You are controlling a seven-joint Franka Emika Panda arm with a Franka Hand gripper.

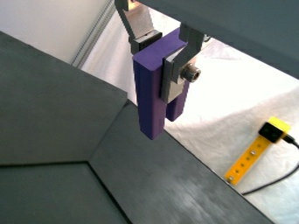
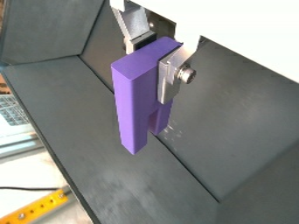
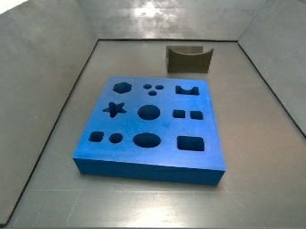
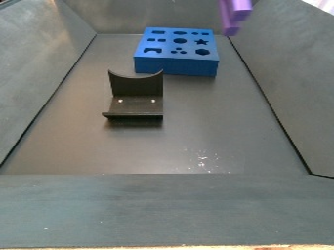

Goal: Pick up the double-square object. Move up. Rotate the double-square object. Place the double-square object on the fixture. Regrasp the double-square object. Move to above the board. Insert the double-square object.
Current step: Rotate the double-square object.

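Observation:
My gripper (image 1: 160, 61) is shut on the double-square object (image 1: 152, 96), a purple block that hangs upright from the fingers, high above the floor. Both wrist views show this; in a wrist view the block (image 2: 135, 105) fills the space between the silver fingers of the gripper (image 2: 158, 57). In a side view only the block's lower end (image 4: 237, 15) shows, at the upper edge, above the right side of the board (image 4: 177, 66). The blue board (image 3: 125, 126) lies flat with its dark cut-outs. The dark fixture (image 3: 188, 60) stands apart from it on the floor (image 4: 133, 98).
Grey sloping walls (image 3: 48, 98) enclose the floor on all sides. Outside the enclosure lie a yellow bracket with a black cable (image 1: 257, 149) on a white cloth, also seen in a wrist view (image 2: 35, 210).

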